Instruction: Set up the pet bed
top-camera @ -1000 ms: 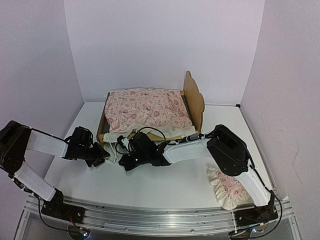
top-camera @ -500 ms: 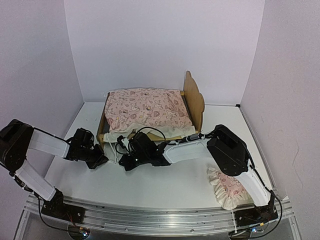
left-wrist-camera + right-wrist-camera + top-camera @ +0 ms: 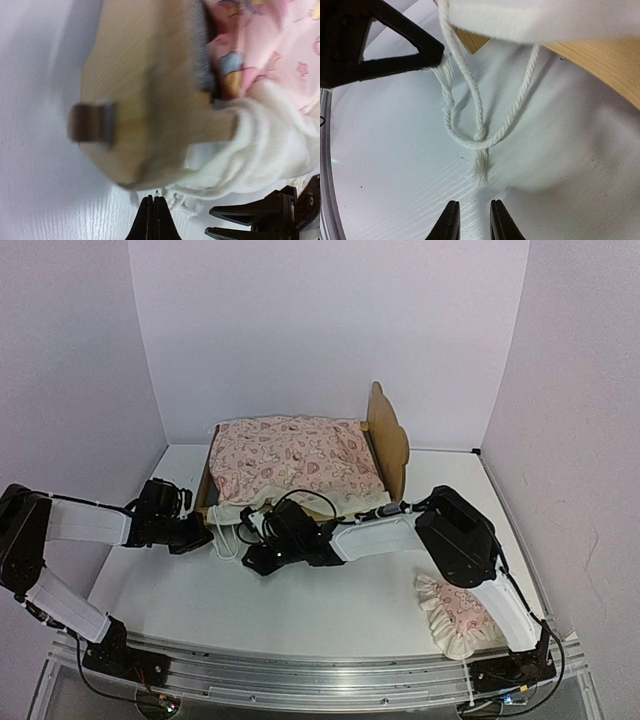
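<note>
Looking down from the top camera first, I am seeing the small light plywood pet bed [image 3: 388,435] with its bear-ear headboard standing at the back of the white table [image 3: 300,610]. The pink heart-print mattress cushion [image 3: 295,460] is already lying on it. The small pink ruffled pillow [image 3: 455,615] is lying well apart, near the right arm's base, so I am judging that placing it is what is left. The left gripper [image 3: 200,538] and the right gripper [image 3: 250,561] are both working low at the foot corner, where a white cotton tie cord [image 3: 224,540] is hanging off the cushion.

Switching to the left wrist, I am getting a blurred close view of the pet bed [image 3: 135,100] corner, with the mattress cushion [image 3: 280,45] and its white ruffle [image 3: 250,145] spilling over. The left gripper [image 3: 153,205] is showing its fingers pressed together. The right gripper [image 3: 210,222] is poking in at the lower right.

On the right wrist, the tie cord [image 3: 480,135] is looping down from the pet bed [image 3: 605,65] into a loose knot over the table [image 3: 380,165]. One frayed end is running straight into the left gripper [image 3: 440,56], so I am reading that as pinched. The right gripper [image 3: 470,212] is standing slightly apart and holding nothing, just behind the other frayed end. The tie is looking unfinished to me.
</note>
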Controlling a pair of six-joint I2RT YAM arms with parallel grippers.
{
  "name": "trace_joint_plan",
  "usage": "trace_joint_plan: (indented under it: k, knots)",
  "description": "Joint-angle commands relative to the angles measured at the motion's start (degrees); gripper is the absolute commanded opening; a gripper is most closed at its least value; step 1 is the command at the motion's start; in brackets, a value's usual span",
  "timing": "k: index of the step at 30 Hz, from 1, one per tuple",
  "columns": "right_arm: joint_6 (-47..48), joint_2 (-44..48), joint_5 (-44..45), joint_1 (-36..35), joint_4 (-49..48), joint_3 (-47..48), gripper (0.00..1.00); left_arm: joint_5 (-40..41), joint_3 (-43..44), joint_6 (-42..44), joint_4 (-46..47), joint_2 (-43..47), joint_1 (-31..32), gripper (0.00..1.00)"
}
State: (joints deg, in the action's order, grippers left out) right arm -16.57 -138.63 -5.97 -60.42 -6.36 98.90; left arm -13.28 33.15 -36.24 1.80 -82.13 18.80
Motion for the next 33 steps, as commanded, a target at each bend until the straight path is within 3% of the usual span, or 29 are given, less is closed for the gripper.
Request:
trace_joint_plan:
  k: [1,8,14,30,33]
  knots:
    - [4.14,2.02,1.23,0.52,-1.54,7.16,0.23,1.56,3.65,10.9,-3.41,3.21,-0.14,0.0]
    - [0.95,-6.61,2.76,0.5,-3.2,17.44,0.18,2.2,0.01,10.05,1.07,4.67,-0.17,0.0]
    - [-1.77,-10.03,3.83,0.25,-8.18,19.57,0.13,2.82,-0.14,11.89,1.47,4.77,-0.17,0.0]
    - [-2.35,-18.03,10.52,-1.41,-9.99,26.81,0.16,3.88,-0.77,14.33,3.47,5.63,-0.25,0.0]
    - [-2.65,-19.85,12.65,-1.34,-10.15,28.73,0.11,3.28,-0.97,14.38,3.84,5.48,-0.25,0.0]
